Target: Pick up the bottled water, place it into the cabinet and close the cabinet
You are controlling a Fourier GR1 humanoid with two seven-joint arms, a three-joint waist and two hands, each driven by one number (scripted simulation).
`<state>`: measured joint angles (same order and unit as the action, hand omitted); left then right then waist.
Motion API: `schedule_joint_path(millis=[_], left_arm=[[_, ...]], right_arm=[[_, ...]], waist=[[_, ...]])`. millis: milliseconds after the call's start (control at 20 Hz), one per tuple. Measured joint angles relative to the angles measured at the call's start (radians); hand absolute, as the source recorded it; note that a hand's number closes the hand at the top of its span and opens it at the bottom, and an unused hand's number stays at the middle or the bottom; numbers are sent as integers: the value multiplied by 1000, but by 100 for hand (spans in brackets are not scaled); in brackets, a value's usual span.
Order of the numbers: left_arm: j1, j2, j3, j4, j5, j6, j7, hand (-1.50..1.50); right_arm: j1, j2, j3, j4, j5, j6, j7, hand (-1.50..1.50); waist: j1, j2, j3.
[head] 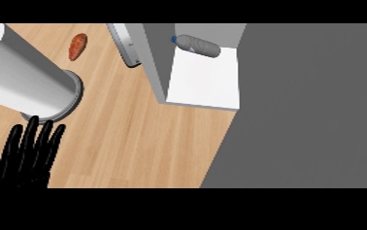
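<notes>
Clear bottled water [197, 45] is lying inside the cabinet [204, 78], and the left hand [28, 151] is resting unclenched, near left.

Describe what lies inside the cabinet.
The bottled water lies on its side on the white floor of the cabinet, blue cap pointing left. Nothing else shows on that white surface. Whatever lies further right is covered by the grey panel, so it cannot be seen.

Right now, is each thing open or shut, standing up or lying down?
Grey cabinet with white floor: open.
Grey cabinet door: swung open.
Grey plastic water bottle with blue cap: lying on its side inside the cabinet.
Black left hand: open, holding nothing.
Orange-red vegetable: lying on the wooden counter.
</notes>
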<state>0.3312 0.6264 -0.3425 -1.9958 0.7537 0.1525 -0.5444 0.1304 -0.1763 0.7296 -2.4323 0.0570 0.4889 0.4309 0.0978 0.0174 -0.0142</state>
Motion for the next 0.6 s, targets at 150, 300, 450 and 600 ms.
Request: schedule_joint_path(millis=[150, 300, 450, 600], left_arm=[[-3, 5, 5, -1, 4, -15, -2, -150], [-10, 11, 8, -3, 8, -32, -2, -150], [-17, 19, 10, -7, 11, -47, 1, -150], [-18, 25, 16, -8, 17, -60, 2, -150]], right_arm=[[-1, 5, -3, 17, -50, 6, 2, 150], [6, 16, -6, 44, -149, 34, 28, 150], [23, 29, -6, 80, -276, 49, 50, 150], [29, 35, -6, 106, -366, 49, 72, 150]], waist=[[15, 8, 0], [39, 21, -1], [62, 29, -2], [68, 28, -2]])
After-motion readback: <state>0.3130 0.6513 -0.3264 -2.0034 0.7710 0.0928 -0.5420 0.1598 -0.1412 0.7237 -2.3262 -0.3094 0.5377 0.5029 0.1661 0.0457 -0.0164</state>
